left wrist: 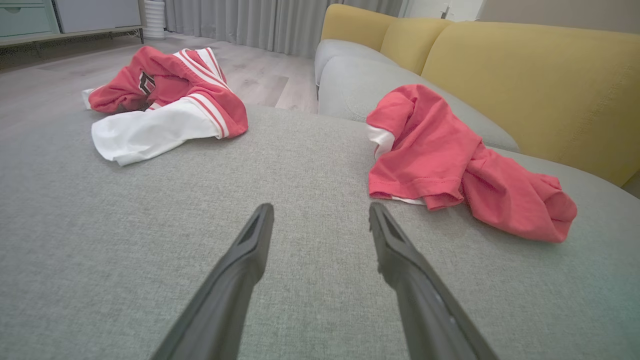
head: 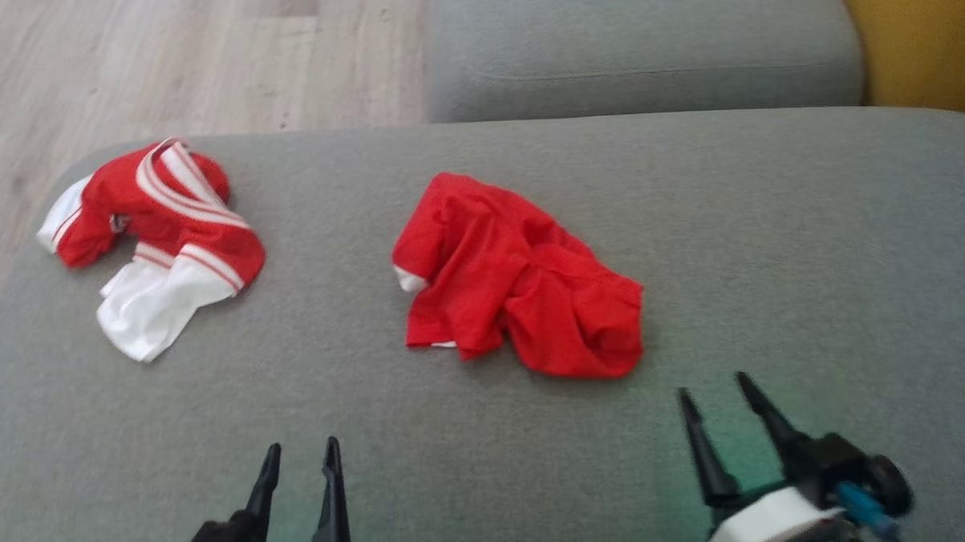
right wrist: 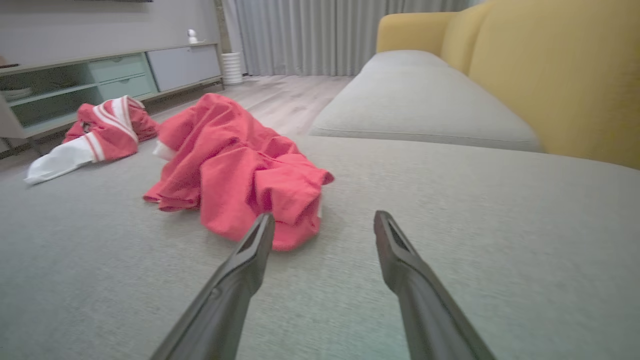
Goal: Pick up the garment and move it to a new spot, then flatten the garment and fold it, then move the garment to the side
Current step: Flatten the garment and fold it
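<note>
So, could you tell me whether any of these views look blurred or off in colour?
Head view: the right hand is slightly smeared, with a greenish cast on the cushion beside it; both wrist views: the red garment reads washed-out pink.
</note>
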